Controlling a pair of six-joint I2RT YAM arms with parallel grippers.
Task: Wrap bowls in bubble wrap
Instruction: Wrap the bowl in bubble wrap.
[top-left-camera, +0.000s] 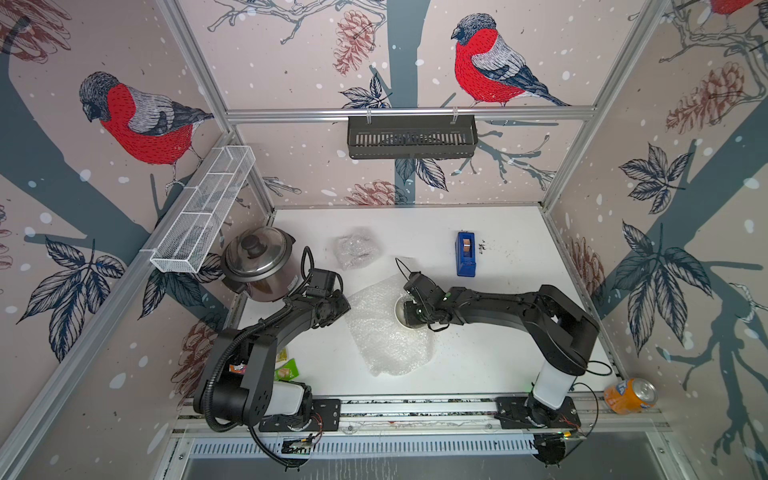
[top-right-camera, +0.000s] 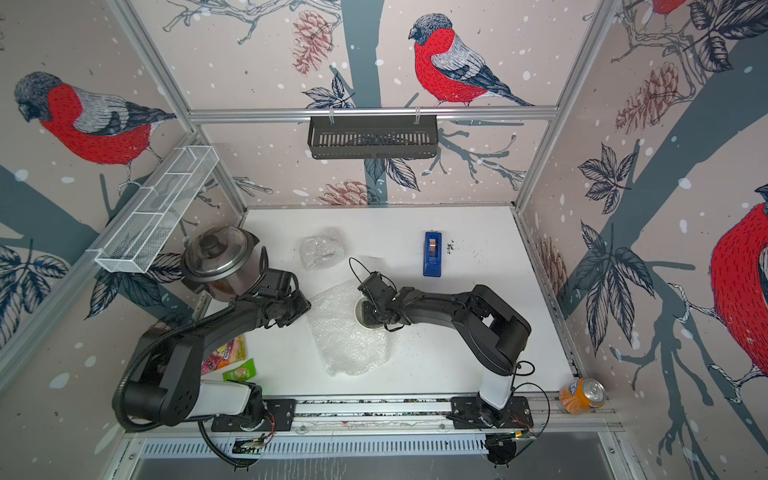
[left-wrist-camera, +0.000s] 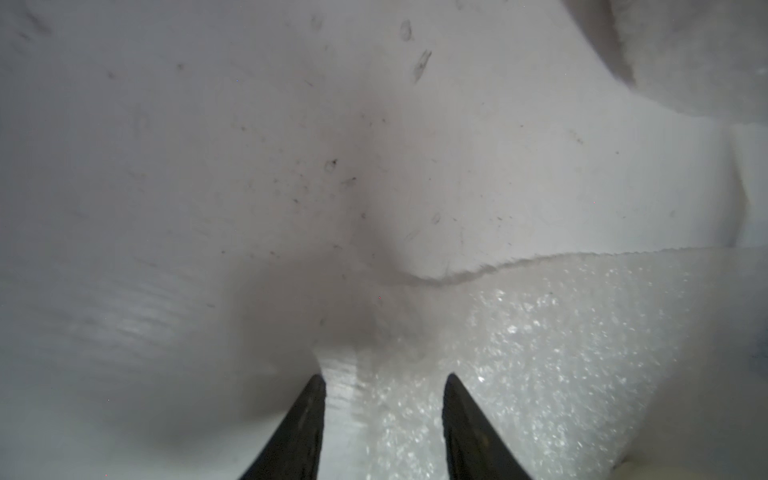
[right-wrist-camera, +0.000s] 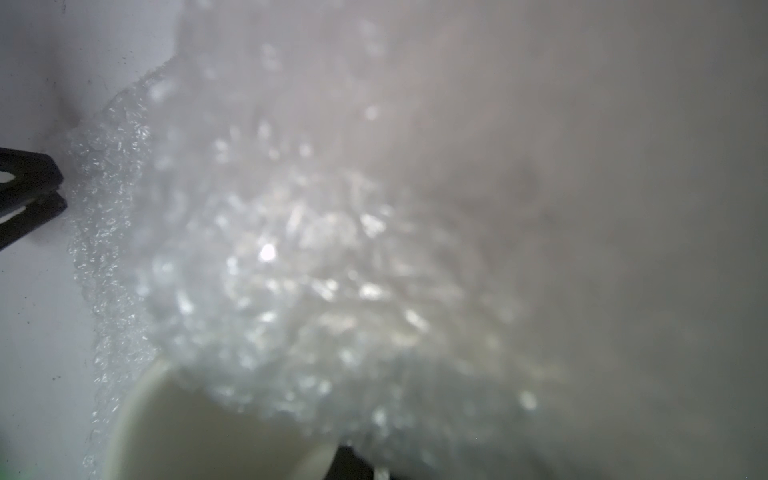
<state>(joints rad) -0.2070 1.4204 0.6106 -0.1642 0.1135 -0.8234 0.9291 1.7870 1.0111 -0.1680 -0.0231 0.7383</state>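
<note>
— Where's the bowl?

— The cream bowl (top-left-camera: 400, 311) sits on the bubble wrap (top-left-camera: 386, 336), in the sheet's far part and close to its right-hand edge. My right gripper (top-left-camera: 411, 311) is down on it, jaws together. As far as the blurred wrist view lets me judge, they pinch the bowl's wall.

— And your left?

— My left gripper (left-wrist-camera: 384, 378) is low at the sheet's left edge, jaws apart. The edge lies between them, not yet pinched.

— Which way does the fold go?

— Rightwards. The bowl lies straight across the sheet from my left gripper, and the sheet's long side runs from the far end toward me. So I'd judge the left flap must come up and over the bowl.

— Room?

— Bare table (top-left-camera: 498, 332) right of the bowl and on the near side. The cooker (top-left-camera: 257, 266) stands close behind my left wrist. The wrapped bundle (top-left-camera: 356, 248) lies just beyond the sheet's far end, and the tape dispenser (top-left-camera: 465, 253) is well clear.
</note>
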